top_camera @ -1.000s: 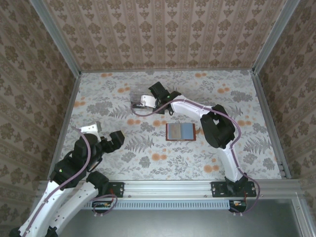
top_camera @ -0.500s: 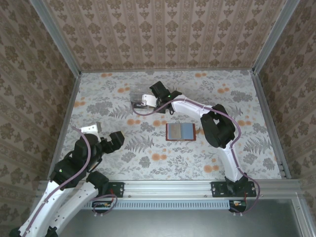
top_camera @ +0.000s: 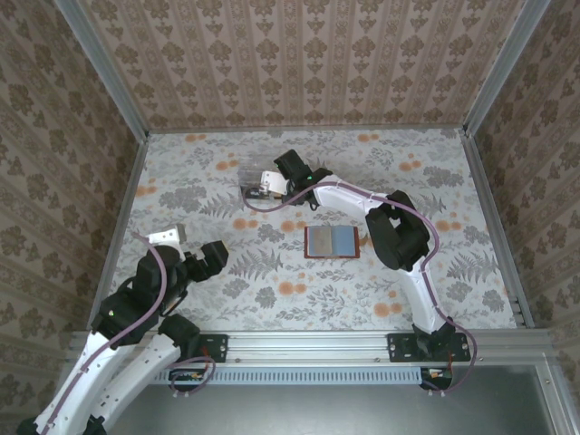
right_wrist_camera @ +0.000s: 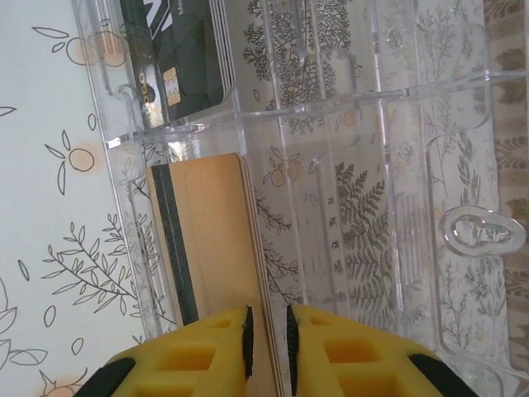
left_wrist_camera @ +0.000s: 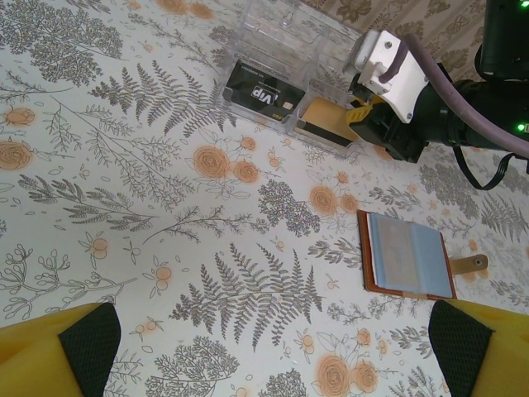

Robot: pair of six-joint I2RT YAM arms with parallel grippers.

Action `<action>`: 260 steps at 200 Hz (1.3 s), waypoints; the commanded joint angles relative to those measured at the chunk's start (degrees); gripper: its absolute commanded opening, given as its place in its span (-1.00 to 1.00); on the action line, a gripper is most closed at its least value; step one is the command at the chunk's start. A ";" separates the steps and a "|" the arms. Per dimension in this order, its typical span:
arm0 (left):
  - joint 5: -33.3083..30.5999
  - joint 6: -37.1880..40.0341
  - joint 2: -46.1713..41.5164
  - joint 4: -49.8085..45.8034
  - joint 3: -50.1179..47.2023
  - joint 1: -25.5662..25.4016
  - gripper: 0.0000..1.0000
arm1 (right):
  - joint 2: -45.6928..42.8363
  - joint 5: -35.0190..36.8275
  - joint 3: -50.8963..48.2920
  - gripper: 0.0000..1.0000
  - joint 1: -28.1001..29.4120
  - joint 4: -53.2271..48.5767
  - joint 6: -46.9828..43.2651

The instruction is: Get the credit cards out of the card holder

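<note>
Clear plastic box point(left_wrist_camera: 279, 40) on floral table point(top_camera: 272, 299), patterned walls point(top_camera: 299, 63) around

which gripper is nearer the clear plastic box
Right. The right gripper sits at the clear plastic box; the left gripper hangs far from it, near its own base.

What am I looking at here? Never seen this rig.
Two robot arms are bolted to a flowered table. One picture looks down from overhead; the other two come from wrist cameras. The card holder lies open and flat. Farther back is a clear plastic box with a black card in one compartment. The right gripper has its fingers astride a tan card in the next compartment; whether it clamps the card I cannot tell. The left gripper hangs open, holding nothing.
</note>
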 commanded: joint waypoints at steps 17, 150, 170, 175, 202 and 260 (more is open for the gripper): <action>-0.08 0.92 -0.58 -0.19 0.27 0.73 1.00 | -0.31 0.60 0.48 -0.54 -0.34 0.56 1.75; 14.60 -1.07 13.81 18.26 -5.96 0.90 1.00 | -29.19 4.28 -25.12 -0.55 -0.76 5.70 49.30; 17.51 -2.22 18.80 23.26 -6.57 0.74 0.93 | -34.68 2.76 -33.87 -0.55 -1.43 7.24 58.79; 18.18 -2.57 20.15 24.64 -6.83 0.68 0.90 | -35.84 2.60 -35.78 -0.54 -1.73 7.21 61.61; 19.84 -4.56 28.15 32.42 -7.37 -1.31 0.74 | -41.16 -4.59 -46.22 -0.56 -4.45 9.15 71.70; 18.39 -6.23 48.75 44.97 -1.77 -9.97 0.53 | -44.92 -9.44 -60.23 -0.59 -9.10 13.99 77.97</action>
